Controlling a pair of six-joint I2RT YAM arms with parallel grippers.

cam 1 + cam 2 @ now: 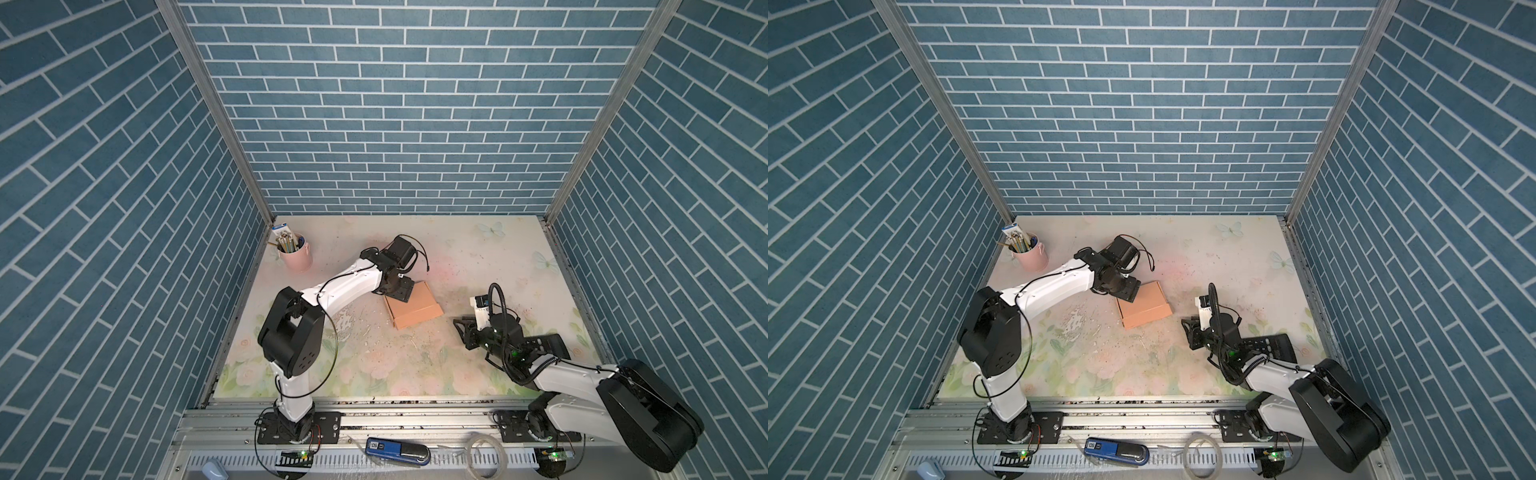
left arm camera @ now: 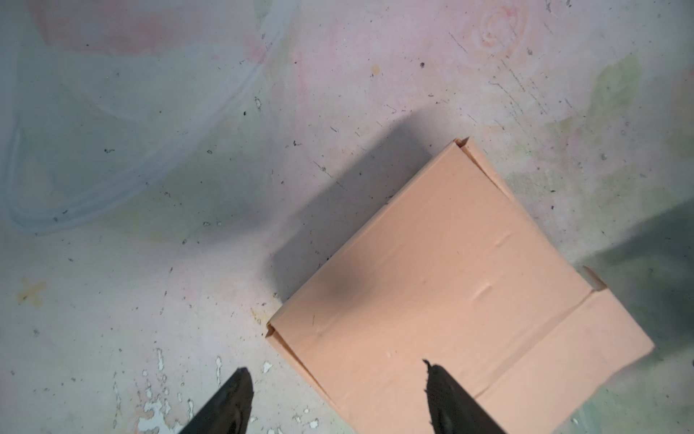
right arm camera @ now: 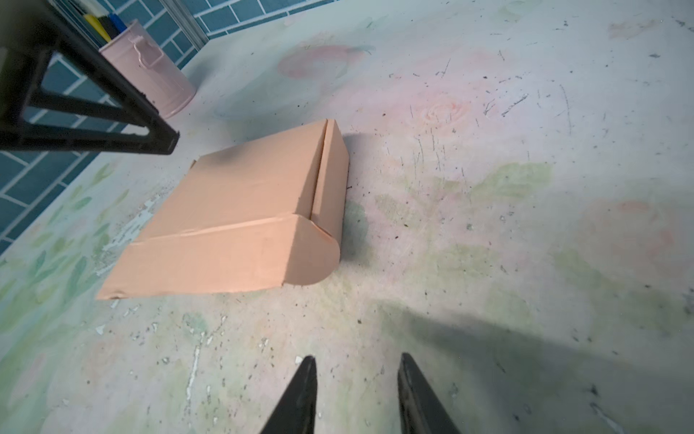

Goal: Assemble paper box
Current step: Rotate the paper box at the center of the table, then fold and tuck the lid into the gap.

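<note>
The left gripper [image 2: 336,370] is seen wide open with nothing held. One fingertip is poised over the lid's corner, the other over the worn floral-printed tabletop [image 2: 150,300]. The right gripper [image 3: 357,357] is carried part-open and empty, just off the box's right side. Between them the peach-orange thin cardboard paper box [image 1: 415,309] is laid mid-table, folded up, lid down. Assembly is judged nearly done: only the rounded front flap [image 3: 225,259], splayed outward, seems untucked.
</note>
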